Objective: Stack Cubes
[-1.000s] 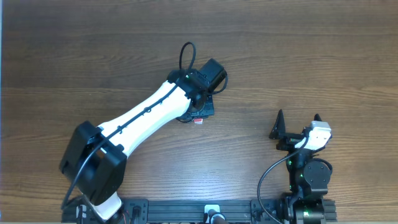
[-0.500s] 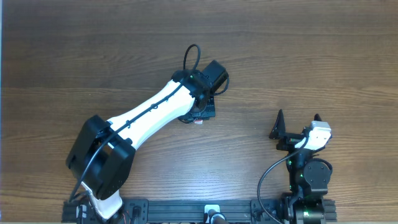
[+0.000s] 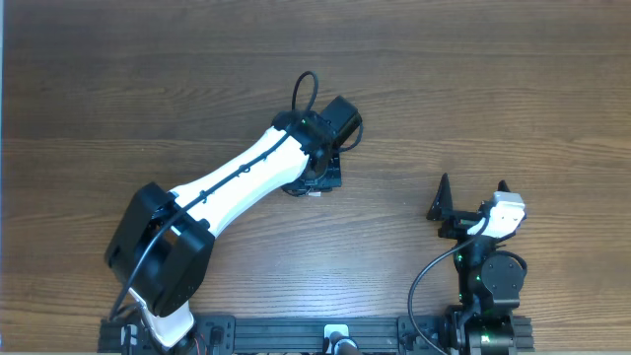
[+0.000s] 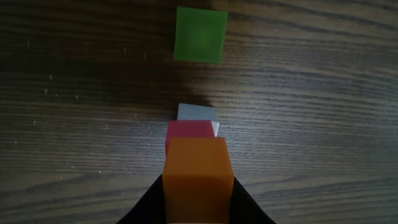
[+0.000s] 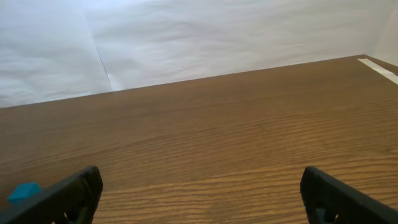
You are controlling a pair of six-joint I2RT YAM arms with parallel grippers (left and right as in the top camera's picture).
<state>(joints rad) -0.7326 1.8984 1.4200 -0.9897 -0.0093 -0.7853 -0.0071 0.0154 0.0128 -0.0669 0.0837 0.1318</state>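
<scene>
Orange cube [image 4: 198,177]: clamped between the two fingers of the left tool [image 4: 198,200], above the middle of the table [image 3: 148,99]. Its top face is level and its far edge overlaps the red cube in the left wrist view. Whether it touches the red cube cannot be told.
Red cube [image 4: 189,130]: directly beyond and below the orange cube, in line with it. It is partly hidden by the orange cube.
White cube [image 4: 198,113]: touching the red cube on its far side, with a pale sliver also showing along the red cube's edge. It looks to lie under the red cube, though that is not certain.
Green cube [image 4: 200,34]: alone flat on the table, well beyond the other three and roughly in line with them.
Blue cube [image 5: 23,191]: a small corner of it shows on the table in the right wrist view, near one finger of the right tool.
Left tool: holding the orange cube. In the top view the arm reaches diagonally from the bottom left to the table's centre.
Right tool [image 3: 473,182]: fingers spread wide with nothing between them, close to its own base at the table's lower right, well apart from the cubes.
Table: dark wood grain.
Backdrop [image 5: 186,37]: a white sheet stands beyond the table's far edge.
</scene>
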